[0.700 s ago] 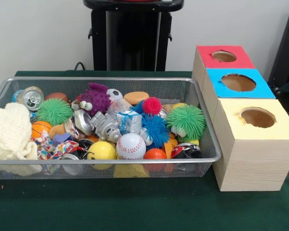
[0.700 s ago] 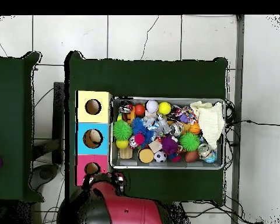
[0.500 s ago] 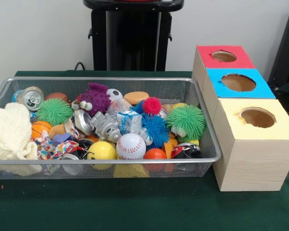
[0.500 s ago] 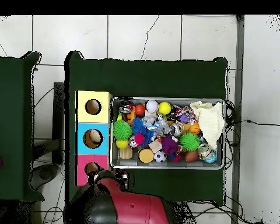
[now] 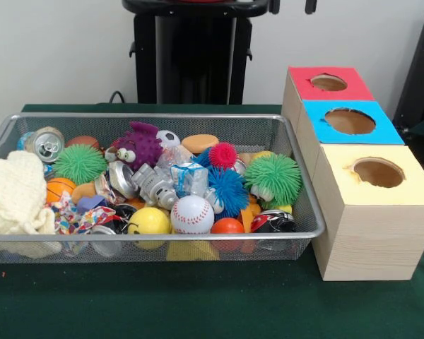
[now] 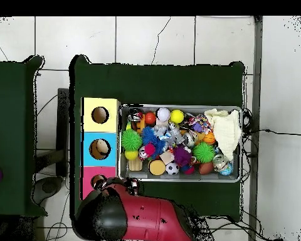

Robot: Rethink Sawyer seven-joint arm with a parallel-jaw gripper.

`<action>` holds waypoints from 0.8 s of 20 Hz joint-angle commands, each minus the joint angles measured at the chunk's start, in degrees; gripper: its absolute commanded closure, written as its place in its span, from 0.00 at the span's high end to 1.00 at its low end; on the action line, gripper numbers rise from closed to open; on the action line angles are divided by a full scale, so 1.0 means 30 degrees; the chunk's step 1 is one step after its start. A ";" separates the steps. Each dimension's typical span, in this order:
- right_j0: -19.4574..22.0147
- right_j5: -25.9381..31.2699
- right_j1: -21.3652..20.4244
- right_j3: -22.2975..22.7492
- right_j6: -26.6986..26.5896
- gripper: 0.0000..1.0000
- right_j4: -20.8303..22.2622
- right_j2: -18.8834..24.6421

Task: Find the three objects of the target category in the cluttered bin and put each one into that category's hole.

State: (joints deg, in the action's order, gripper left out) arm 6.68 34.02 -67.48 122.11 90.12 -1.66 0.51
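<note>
**Bright toys in a grey mesh bin beside three colour-topped boxes**

The bench [image 5: 198, 304] is covered in dark green. The wire bin [image 5: 162, 240] is silver-grey mesh. Inside lie a white baseball [image 5: 192, 214] with red stitching, a yellow ball [image 5: 149, 221], an orange basketball [image 5: 59, 189] with dark lines, a purple fuzzy toy [image 5: 138, 143], green spiky balls [image 5: 272, 179], a blue spiky ball [image 5: 228, 189], a pinkish-red spiky ball [image 5: 222, 155], a black-and-white soccer ball [image 5: 168, 138] and a cream knitted cloth [image 5: 14, 194]. The pale wooden boxes have a red top [image 5: 330, 84], a blue top [image 5: 350, 121] and a yellow top [image 5: 378, 173]. The arm [image 6: 143, 219] is red and black.

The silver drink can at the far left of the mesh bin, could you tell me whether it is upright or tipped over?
Tipped over: the silver drink can lies on its side among the toys, its pull-tab top facing the front camera.
</note>
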 commanded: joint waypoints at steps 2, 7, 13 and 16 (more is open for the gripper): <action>0.0269 -0.0468 0.1976 -0.1229 0.1323 1.00 0.0943 0.1245; 0.0700 -0.0872 0.2568 -0.1994 0.0732 1.00 0.1426 0.1204; 0.1482 -0.0959 0.2900 -0.2131 0.0226 1.00 0.1399 0.1510; 0.2434 -0.1130 0.2413 -0.1452 -0.0651 1.00 0.1089 0.2256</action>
State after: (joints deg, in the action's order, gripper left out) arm 10.15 33.97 -61.66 118.98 90.12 0.47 1.49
